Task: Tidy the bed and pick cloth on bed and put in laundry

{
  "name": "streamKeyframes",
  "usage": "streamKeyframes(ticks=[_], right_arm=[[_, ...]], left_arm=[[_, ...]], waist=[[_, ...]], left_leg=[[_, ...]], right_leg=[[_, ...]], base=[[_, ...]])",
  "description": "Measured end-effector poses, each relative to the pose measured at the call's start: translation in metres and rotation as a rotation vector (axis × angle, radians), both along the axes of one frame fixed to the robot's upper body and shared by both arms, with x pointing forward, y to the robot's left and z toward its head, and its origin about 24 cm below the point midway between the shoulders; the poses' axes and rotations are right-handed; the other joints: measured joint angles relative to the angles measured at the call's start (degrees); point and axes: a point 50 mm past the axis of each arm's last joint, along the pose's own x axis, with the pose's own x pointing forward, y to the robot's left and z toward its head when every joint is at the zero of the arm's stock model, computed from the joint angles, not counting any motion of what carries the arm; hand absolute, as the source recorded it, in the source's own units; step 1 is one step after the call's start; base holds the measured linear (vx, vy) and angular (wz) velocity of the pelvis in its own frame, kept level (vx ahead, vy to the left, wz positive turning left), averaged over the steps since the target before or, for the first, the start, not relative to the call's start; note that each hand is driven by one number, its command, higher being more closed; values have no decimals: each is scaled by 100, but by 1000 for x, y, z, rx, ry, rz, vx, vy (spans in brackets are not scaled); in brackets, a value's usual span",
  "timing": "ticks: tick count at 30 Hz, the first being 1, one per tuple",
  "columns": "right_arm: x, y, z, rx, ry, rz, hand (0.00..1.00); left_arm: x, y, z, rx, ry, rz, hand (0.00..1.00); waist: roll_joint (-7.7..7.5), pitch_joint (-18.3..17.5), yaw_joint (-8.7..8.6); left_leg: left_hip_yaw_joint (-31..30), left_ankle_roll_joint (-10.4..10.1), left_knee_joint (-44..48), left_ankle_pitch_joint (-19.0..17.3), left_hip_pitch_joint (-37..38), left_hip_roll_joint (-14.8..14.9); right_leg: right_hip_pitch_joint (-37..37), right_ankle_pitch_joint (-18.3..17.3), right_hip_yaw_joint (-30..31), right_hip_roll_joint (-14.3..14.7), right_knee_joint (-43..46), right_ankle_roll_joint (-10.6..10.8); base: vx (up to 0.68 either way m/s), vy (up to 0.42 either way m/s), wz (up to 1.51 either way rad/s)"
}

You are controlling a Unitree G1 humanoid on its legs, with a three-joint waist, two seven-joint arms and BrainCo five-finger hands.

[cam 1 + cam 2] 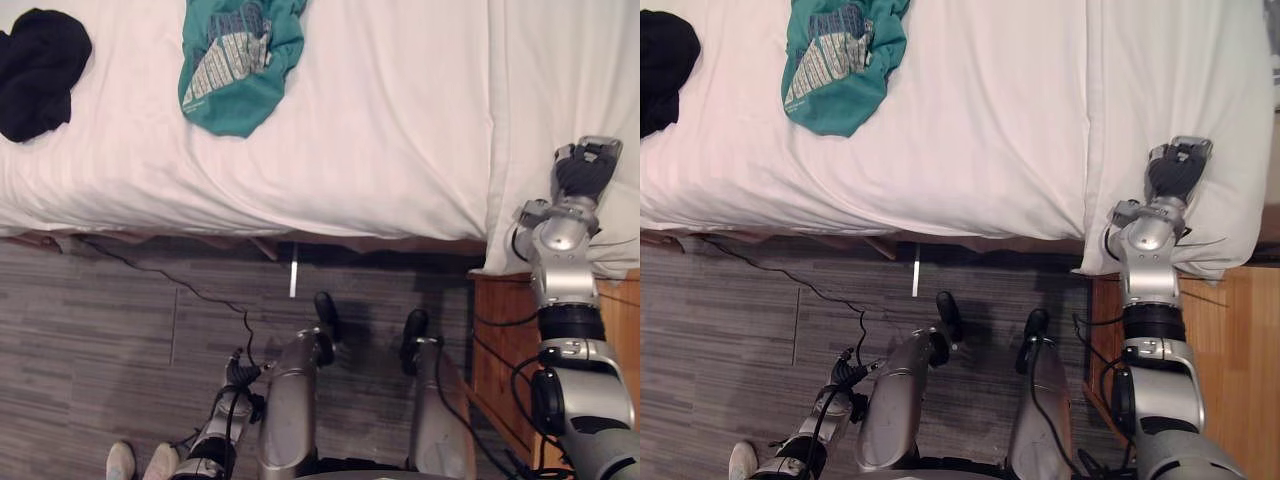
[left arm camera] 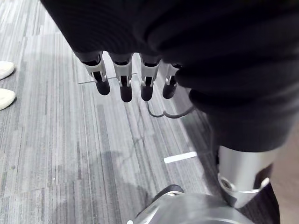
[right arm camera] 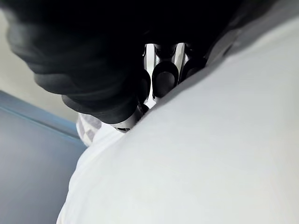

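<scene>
At about 10 o'clock in the head view a black cloth (image 1: 40, 70) lies bunched on the bed (image 1: 380, 130), well back from the near edge, with its long axis roughly 12 to 6. Just right of it, near 11 o'clock, is a teal cloth (image 1: 240, 65) with a pale printed patch. Its long axis runs from 1 o'clock to 7 o'clock, and its narrower end points at 7 o'clock toward the bed's near edge. The two cloths lie apart.

The left hand (image 2: 122, 79) hangs low over the floor (image 1: 100, 330) with its fingers straight and a little apart, holding nothing. A person's shoes (image 1: 135, 460) are nearby at 7 o'clock. From this hand the teal cloth lies almost straight ahead at 12 o'clock and the black one at 11.

At 3 o'clock the right hand (image 1: 585, 170) rests on the white pillow (image 1: 560, 80). It is closed on the fabric. From there the teal cloth lies well apart, between 9 and 10 o'clock. The left arm therefore looks better placed for either cloth, and the teal cloth's near end is the likely first hold.
</scene>
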Motion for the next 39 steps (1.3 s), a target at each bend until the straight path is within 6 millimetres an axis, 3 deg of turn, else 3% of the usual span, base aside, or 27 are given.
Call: streamKeyframes(ticks=[2,3,4,6,7,9,10,12,13,14,18,20,21,22,23,26,27,28,29,30,31,32,33,34,35,37,39], right_arm=[[-8,11,-35,64,55,19,100],[-17,15,-60,100,121,27,0],[-23,16,-75,120,161,27,0],[-67,19,-162,281,449,-24,0],[-82,20,-184,316,539,-39,0],[-161,35,-267,482,946,-88,0],[-179,40,-280,512,1023,-94,0],[-239,51,-310,570,1257,-96,0],[-252,51,-314,565,1306,-97,0],[-272,49,-319,533,1397,-75,0],[-292,46,-323,519,1484,-34,0],[-290,47,-323,545,1475,-25,0],[-289,45,-323,544,1469,-31,0],[-273,57,-324,572,1436,5,0],[-271,66,-326,599,1445,-3,0],[-275,67,-328,645,1431,-14,0],[-262,68,-326,643,1401,-16,0],[-258,67,-325,639,1394,-20,0],[-259,68,-325,644,1393,-15,0],[-260,75,-327,652,1399,9,0],[-260,79,-327,656,1398,17,0],[-260,80,-326,645,1382,34,0],[-259,80,-323,619,1362,60,0],[-259,80,-322,608,1355,67,0],[-252,77,-319,593,1322,71,0],[-241,68,-313,559,1270,73,0],[-224,66,-308,489,1258,125,0]], left_arm=[[-3,5,-1,11,11,11,0],[-4,8,-1,23,14,17,0],[-5,10,-1,29,16,19,0],[-12,14,-1,37,15,56,0],[-12,13,-1,35,14,58,0],[-12,11,-1,32,11,53,0],[-13,12,-1,32,11,58,0],[-20,20,-3,35,22,99,0],[-21,21,-3,33,22,105,0],[-19,20,-2,24,0,110,0],[-17,10,-2,-10,-13,83,0],[-26,10,-8,-13,24,68,0],[-30,9,-10,-19,38,69,0],[-29,14,-10,-15,42,78,0],[-25,20,-7,3,30,76,0],[-27,32,-7,47,59,51,0],[-34,35,-10,52,85,57,0],[-35,35,-11,52,93,58,0],[-36,33,-13,42,104,49,0],[-37,33,-13,36,117,26,0],[-37,33,-14,35,123,14,0],[-39,32,-15,29,132,5,0],[-40,28,-17,13,149,-7,0],[-42,25,-18,4,155,-8,0],[-45,15,-22,-23,173,-12,0],[-52,0,-27,-68,185,-16,0],[-42,-7,-21,-75,127,-15,0]], waist=[[-146,21,-51],[-245,26,-122],[-286,27,-169],[-445,-55,-285],[-449,-58,-308],[-451,-57,-355],[-451,-56,-354],[-415,-73,-547],[-403,-84,-538],[-461,-200,-534],[-610,-535,-640],[-449,-829,-610],[-321,-944,-599],[-687,-923,-644],[-807,-970,-542],[-1037,-1134,-491],[-1150,-1231,-470],[-1138,-1228,-501],[-1111,-1224,-556],[-1083,-1222,-566],[-1065,-1214,-576],[-1059,-1212,-658],[-1070,-1208,-725],[-1083,-1211,-734],[-917,-1105,-788],[-721,-1036,-783],[-601,-961,-732]], left_leg=[[120,-76,-315,55,366,-17],[146,-138,-573,115,607,-59],[148,-175,-734,165,728,-92],[299,-276,-1480,406,1231,-221],[326,-284,-1553,442,1295,-231],[489,-144,-1051,195,1225,-129],[591,-139,-776,42,1185,-47],[1754,-108,322,-649,1309,546],[2028,-53,581,-890,1406,748],[2244,239,1337,-1250,1385,1139],[1542,-25,1811,-1270,1052,1754],[344,-375,795,-686,975,2089],[158,-362,465,-264,1036,2113],[118,-1378,595,-73,963,1659],[91,-1323,705,-160,907,1499],[192,-1018,1303,-940,973,1211],[633,-841,1051,-992,1258,1095],[742,-771,936,-921,1368,1079],[830,-691,564,-771,1590,1014],[942,-642,72,-546,1841,978],[965,-634,-135,-441,1937,956],[975,-613,-608,-182,2141,807],[969,-581,-1007,30,2331,577],[954,-560,-1111,75,2403,443],[902,-563,-1202,88,2635,349],[903,-563,-937,88,2734,323],[876,-657,582,143,2065,630]], right_leg=[[308,93,53,57,-329,9],[542,190,49,94,-595,21],[661,232,40,110,-745,35],[1073,433,55,177,-1366,101],[1142,466,56,186,-1453,115],[1217,494,80,139,-1403,139],[1242,463,99,125,-1326,150],[1601,387,75,28,-1205,145],[1693,384,67,7,-1210,146],[1733,330,2,-221,-1156,253],[1815,518,-328,-1109,-1269,706],[1928,755,-543,-1471,-1367,1129],[1947,780,-558,-1501,-1382,1175],[2115,856,-484,-1924,-1488,1184],[2125,812,-449,-1882,-1507,1255],[2375,1837,-756,-2106,-1651,893],[2167,2314,-1236,-2296,-1646,181],[2076,2219,-1458,-2262,-1384,44],[1894,1348,-1908,-1994,-534,253],[1817,471,-1965,-1358,50,424],[1798,177,-1951,-1058,182,421],[1755,-342,-1755,-382,263,313],[1826,-647,-1353,296,-164,-3],[2001,-733,-1154,456,-539,-281],[2315,-546,-991,561,-766,-529],[2449,-601,-705,535,-804,-484],[2431,-577,-519,436,-849,-462]], base=[[54,-19,-21],[66,-12,-12],[108,-18,-6],[151,-17,-10],[176,-5,-13],[177,11,-19],[151,37,-36],[105,130,-37],[44,217,-42],[2,264,-33],[15,382,38],[80,593,70],[103,817,82],[97,629,75],[144,639,82],[99,451,-10],[59,340,-74],[59,338,-78],[34,297,-40],[14,276,-28],[17,202,-3],[18,76,29],[15,54,40],[26,40,35],[22,69,7],[-16,37,-14],[-92,-50,-34]])
